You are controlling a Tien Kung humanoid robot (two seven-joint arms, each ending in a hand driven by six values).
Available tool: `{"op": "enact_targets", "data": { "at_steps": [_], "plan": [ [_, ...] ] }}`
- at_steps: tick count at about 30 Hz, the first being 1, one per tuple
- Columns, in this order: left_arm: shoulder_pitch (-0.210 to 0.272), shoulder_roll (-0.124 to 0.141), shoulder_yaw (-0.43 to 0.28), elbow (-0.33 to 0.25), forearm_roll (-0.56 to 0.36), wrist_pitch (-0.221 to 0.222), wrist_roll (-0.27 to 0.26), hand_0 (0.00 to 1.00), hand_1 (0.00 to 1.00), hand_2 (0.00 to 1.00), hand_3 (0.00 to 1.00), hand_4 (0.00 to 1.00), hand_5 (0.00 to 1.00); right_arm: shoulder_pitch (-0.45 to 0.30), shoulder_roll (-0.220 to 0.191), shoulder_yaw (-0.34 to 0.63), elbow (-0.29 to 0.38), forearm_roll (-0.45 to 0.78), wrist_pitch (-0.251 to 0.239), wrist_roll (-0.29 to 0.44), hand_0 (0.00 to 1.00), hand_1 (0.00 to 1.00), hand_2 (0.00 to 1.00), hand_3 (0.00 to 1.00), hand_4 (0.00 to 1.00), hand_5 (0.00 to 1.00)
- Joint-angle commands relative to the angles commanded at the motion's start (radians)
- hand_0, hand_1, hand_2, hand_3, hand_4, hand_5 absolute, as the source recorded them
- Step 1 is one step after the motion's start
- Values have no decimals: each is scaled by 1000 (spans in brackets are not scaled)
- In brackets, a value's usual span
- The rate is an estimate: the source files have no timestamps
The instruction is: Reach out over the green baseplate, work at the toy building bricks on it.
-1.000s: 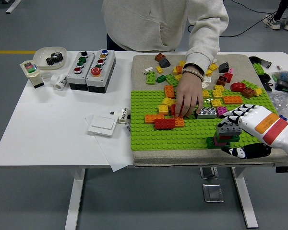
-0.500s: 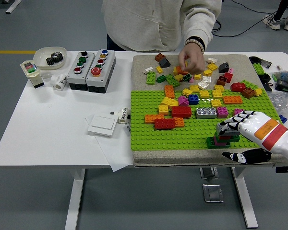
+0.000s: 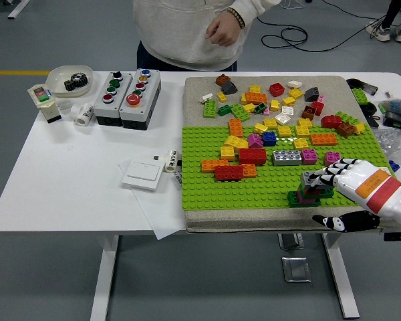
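The right hand (image 3: 351, 179) curls its fingers (image 3: 329, 172) onto the small brick stack (image 3: 312, 188), steadying it on the green baseplate (image 3: 254, 190) for pressing.

Right hand (image 3: 347, 182) on brick stack (image 3: 312, 189)

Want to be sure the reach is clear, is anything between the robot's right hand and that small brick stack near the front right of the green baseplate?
Nothing visible: the right hand already has its fingers on the brick stack on the green baseplate.
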Motion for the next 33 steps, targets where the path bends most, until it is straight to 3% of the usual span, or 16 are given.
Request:
{"op": "enact_targets", "data": {
  "at_steps": [24,33],
  "plan": [
    [-4,0,8,-2,-13,-2,-5,606,723,699,556,579,621,9,-1,-9,-2,-26,19,-15,676,677,728,625,799,545],
    [-6,1,11,-2,-17,-2,-7,606,723,700,556,578,621,17,1,-11,-5,-36,22,-22,607,663,732,633,800,541]
  ]
}}
